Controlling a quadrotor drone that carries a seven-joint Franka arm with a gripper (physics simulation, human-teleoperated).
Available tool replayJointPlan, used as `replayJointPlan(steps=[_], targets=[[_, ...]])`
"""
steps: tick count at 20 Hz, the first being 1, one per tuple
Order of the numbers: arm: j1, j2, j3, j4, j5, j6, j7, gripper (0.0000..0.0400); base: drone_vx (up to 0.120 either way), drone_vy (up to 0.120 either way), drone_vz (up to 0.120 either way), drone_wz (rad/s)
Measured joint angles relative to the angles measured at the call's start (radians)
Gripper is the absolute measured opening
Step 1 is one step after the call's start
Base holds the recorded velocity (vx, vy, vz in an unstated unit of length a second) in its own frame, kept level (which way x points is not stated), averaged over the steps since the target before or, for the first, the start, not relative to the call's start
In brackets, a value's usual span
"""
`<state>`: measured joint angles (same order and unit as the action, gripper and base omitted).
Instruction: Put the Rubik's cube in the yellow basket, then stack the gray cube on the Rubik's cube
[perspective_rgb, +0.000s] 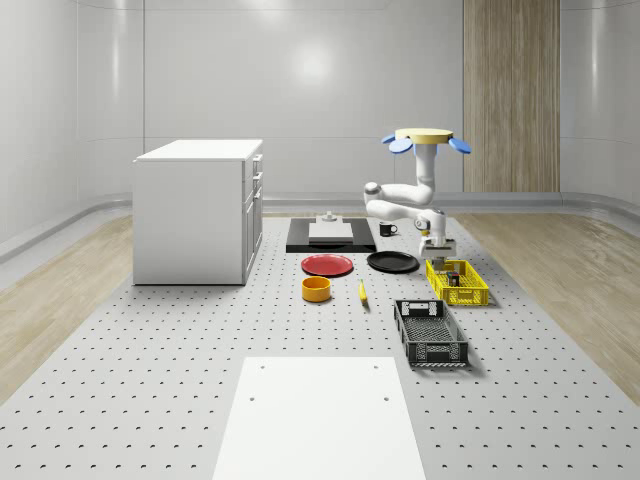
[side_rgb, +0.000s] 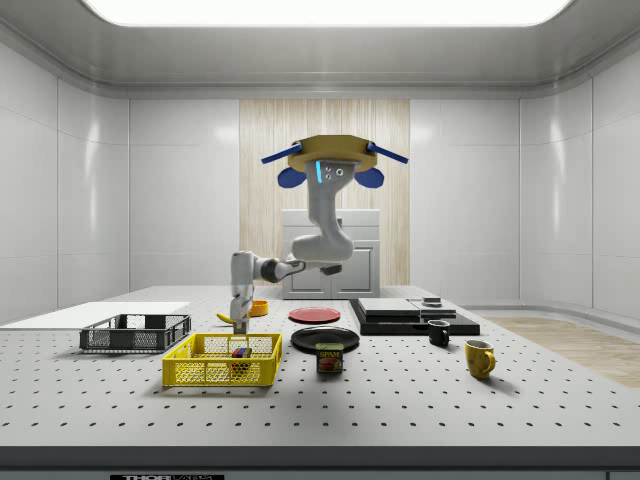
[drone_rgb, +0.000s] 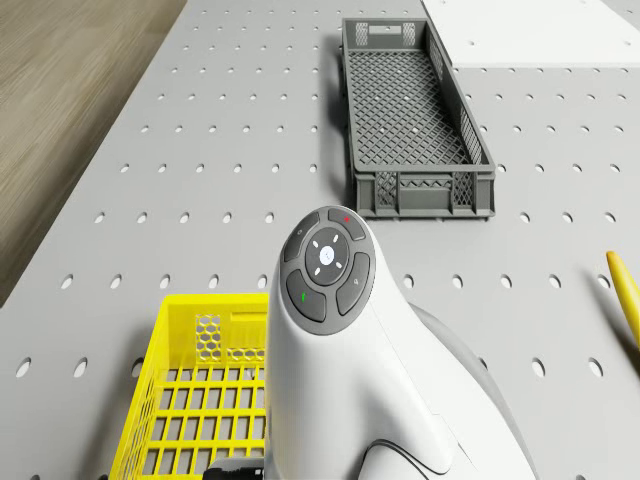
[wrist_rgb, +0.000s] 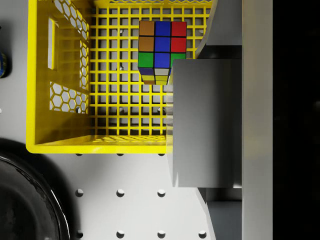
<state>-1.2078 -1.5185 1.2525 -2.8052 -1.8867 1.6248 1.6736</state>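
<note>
Already the first half looks finished from my seat: the Rubik's cube (wrist_rgb: 161, 47) sits on the floor of the yellow basket (wrist_rgb: 39, 90), upper centre of the wrist frame. My pincer (wrist_rgb: 220, 130) is clamped on the gray cube (wrist_rgb: 205, 122), which hangs right of centre in that frame, beside the Rubik's cube and above the basket's near rim. In the side view the drone (side_rgb: 330, 160) hovers, upper centre, with the arm reaching down to the yellow basket at lower left. What remains, I judge, is to shift the gray cube over the Rubik's cube, lower it squarely on top and let go above the worktop (perspective_rgb: 150, 350).
</note>
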Motion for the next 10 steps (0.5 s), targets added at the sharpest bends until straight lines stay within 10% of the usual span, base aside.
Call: replayJointPlan(steps=[10], targets=[[-0.001, -0.002, 0.000, 0.000, 0.001, 0.002, 0.001, 0.0251, 0.000, 0.068, 0.000, 0.000]])
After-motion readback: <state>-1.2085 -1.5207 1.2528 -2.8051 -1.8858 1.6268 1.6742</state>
